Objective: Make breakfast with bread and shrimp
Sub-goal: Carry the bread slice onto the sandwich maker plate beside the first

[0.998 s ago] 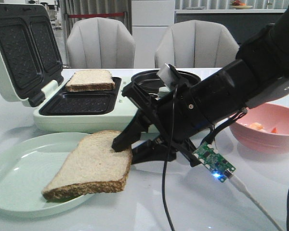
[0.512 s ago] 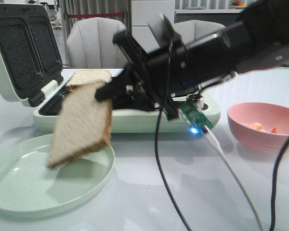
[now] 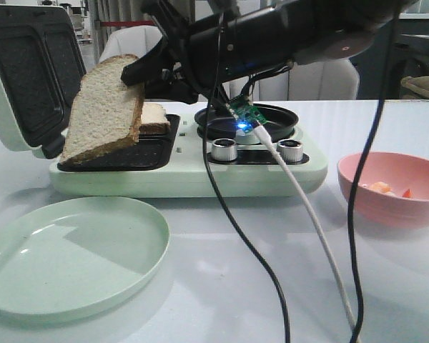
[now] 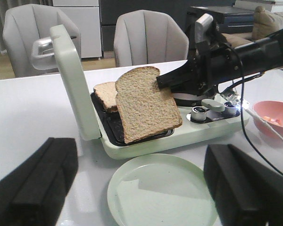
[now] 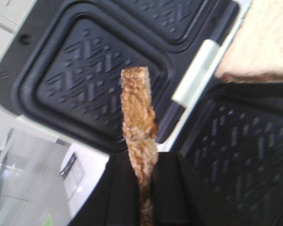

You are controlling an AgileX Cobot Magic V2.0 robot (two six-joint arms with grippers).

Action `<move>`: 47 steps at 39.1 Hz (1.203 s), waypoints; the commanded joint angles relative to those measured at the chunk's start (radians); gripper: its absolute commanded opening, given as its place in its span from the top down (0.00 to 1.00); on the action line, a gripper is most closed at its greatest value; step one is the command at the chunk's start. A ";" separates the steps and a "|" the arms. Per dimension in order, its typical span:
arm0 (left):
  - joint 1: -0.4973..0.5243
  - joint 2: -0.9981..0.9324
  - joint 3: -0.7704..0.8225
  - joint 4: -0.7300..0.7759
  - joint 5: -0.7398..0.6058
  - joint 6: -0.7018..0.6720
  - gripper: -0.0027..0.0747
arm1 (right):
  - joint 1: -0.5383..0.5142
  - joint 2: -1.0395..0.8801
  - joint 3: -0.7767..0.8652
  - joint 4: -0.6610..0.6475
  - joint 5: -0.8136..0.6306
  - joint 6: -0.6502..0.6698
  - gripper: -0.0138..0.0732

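The sandwich maker [image 3: 179,171] stands open with one slice of bread [image 3: 154,118] in its far well. The green plate [image 3: 71,254] — bare now, since half a second ago the second slice [image 3: 100,111] hung just above it — lies near and left. That slice, pinched by the right gripper [image 3: 139,71], now tilts over the near well, ready to set down. The left gripper [image 4: 132,188] is spread. One pink bowl [image 3: 393,187] holds the shrimp [image 3: 380,187] — count unclear
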 commanded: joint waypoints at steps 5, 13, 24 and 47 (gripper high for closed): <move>0.001 -0.013 -0.027 -0.017 -0.085 -0.007 0.19 | -0.003 0.034 -0.134 0.062 -0.005 -0.014 0.66; 0.001 -0.013 -0.027 -0.017 -0.085 -0.007 0.19 | -0.006 0.077 -0.191 0.032 -0.018 -0.014 0.65; 0.001 -0.013 -0.027 -0.017 -0.085 -0.007 0.19 | -0.006 0.072 -0.199 -0.090 -0.083 -0.014 0.23; 0.001 -0.013 -0.027 -0.017 -0.085 -0.007 0.19 | -0.025 -0.234 -0.199 -1.057 -0.107 0.565 0.17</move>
